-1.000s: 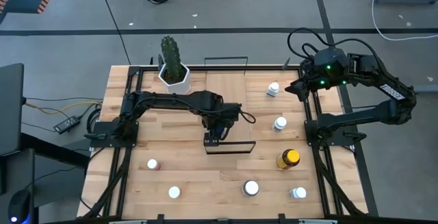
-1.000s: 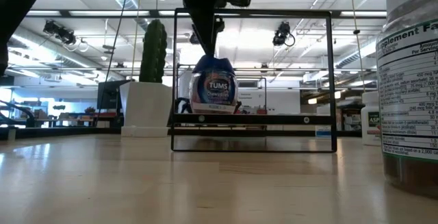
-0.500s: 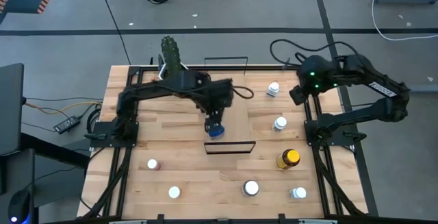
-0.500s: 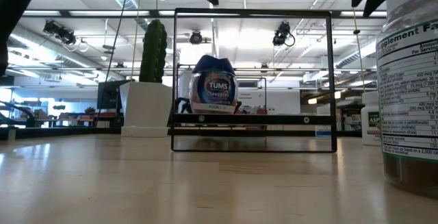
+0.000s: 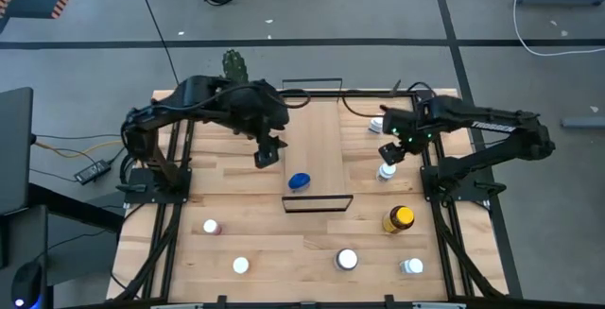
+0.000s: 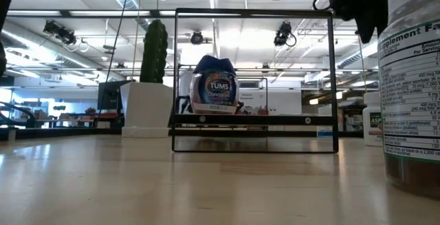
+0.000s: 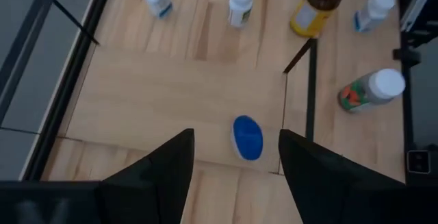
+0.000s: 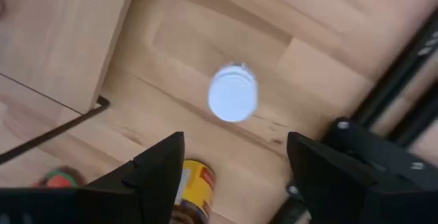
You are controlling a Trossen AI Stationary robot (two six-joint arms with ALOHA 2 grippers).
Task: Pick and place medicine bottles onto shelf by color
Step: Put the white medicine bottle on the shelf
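Right gripper (image 5: 390,154), jaws apart and empty, hangs directly over a white-capped bottle (image 8: 233,92) standing on the table just beside the shelf (image 5: 321,144), with the amber yellow-capped bottle (image 5: 398,218) near it. Left gripper (image 5: 266,155), jaws apart and empty, hovers at the shelf's opposite edge. Blue-lidded bottle (image 5: 300,181) stands on the shelf, near its wire rail (image 5: 318,205).
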